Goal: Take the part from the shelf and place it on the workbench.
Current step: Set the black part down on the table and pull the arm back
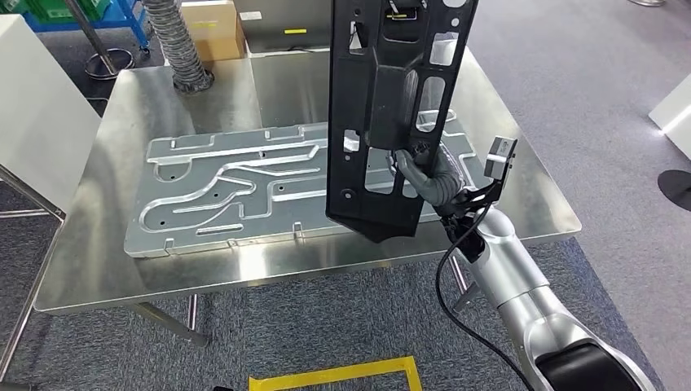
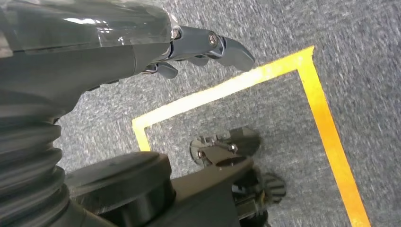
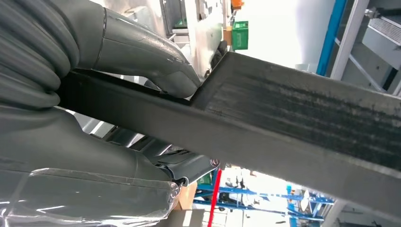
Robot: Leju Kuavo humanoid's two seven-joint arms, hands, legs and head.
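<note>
Steel workbench [image 1: 98, 269], right hand [image 1: 424, 175] holding black part [image 1: 391, 98] upright above it

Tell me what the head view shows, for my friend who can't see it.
The robot's right hand holds a long black part upright over a metal workbench. A grooved silver plate lies flat on the workbench.

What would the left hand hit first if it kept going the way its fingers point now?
Probably only the floor: the left hand hangs open above grey carpet, its fingers aimed toward the yellow tape line. Nothing else shows in that line, though depth is unclear.
</note>
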